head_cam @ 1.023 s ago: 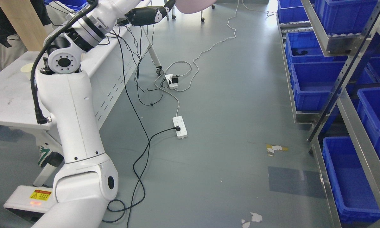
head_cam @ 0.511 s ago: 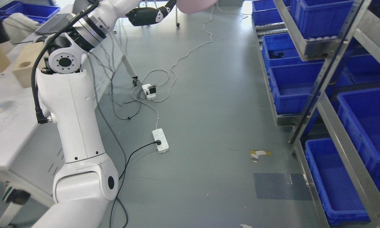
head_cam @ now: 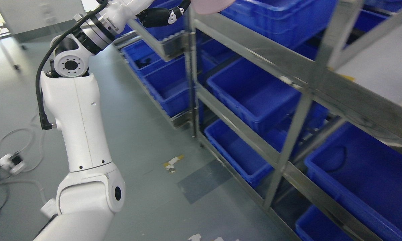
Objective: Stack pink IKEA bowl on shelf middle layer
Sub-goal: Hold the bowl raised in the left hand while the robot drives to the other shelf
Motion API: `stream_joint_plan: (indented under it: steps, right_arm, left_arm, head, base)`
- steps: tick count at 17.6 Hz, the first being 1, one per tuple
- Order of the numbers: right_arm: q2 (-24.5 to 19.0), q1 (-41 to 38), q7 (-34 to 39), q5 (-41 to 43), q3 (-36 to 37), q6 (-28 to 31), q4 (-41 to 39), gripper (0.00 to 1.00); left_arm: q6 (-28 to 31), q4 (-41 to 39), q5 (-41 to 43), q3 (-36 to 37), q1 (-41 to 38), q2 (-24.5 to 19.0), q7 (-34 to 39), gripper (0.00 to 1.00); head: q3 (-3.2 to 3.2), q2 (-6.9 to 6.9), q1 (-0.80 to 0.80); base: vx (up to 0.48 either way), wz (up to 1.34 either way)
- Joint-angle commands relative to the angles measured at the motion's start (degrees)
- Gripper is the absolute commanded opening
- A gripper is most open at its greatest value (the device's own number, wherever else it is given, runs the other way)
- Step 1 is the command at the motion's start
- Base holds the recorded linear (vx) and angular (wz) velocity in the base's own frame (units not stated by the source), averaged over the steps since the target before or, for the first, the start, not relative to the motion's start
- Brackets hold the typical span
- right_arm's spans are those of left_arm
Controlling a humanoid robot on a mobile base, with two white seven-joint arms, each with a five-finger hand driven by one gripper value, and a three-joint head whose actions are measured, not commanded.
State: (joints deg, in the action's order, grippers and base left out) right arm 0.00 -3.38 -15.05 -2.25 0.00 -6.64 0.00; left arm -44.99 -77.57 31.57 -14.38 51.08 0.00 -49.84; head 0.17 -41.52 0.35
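Observation:
The pink bowl (head_cam: pixel 210 6) shows only as its lower part at the top edge, above a metal shelf rail (head_cam: pixel 254 42). My left arm rises from the lower left to the top. Its black hand (head_cam: pixel 180 8) is at the bowl's left side, with its fingers on the bowl, holding it in the air. The top of the bowl and most of the fingers are cut off by the picture's edge. The steel shelf fills the right half, with several layers.
Blue plastic bins (head_cam: pixel 251 90) sit on the shelf layers and low by the floor (head_cam: pixel 234 150). A shelf upright (head_cam: pixel 192 67) stands just below the hand. Cables and a power strip (head_cam: pixel 11 161) lie on the grey floor at left.
The whole picture has swung right: the table and floor cables have slid off to the left and the shelf now fills the right. The bowl stays in my left hand at the top.

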Motion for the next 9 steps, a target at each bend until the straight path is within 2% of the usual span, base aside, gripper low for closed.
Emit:
stream_joint_plan:
  steps: [1,5,9]
  right_arm:
    - [1.0,0.0,0.0,0.1,-0.3,0.0,-1.0,1.00]
    - [1.0,0.0,0.0,0.1,-0.3,0.0,-1.0,1.00]
    - [1.0,0.0,0.0,0.0,-0.3,0.0,-1.0,1.00]
  left_arm:
    - [0.0,-0.5,-3.6,4.5,-0.1,-1.0,-0.1,0.01]
    - [0.0,-0.9,-4.1,4.9,0.0,-1.0,-0.1,0.01]
    - [0.0,-0.8,-3.6,4.3,0.0,-1.0,-0.3,0.01]
  head:
    - [0.00,0.00,0.00]
    - [0.00,0.00,0.00]
    - [0.00,0.00,0.00]
  base:
    - [-0.031,-1.47]
    - [-0.059,-1.33]
    - [-0.089,-0.96]
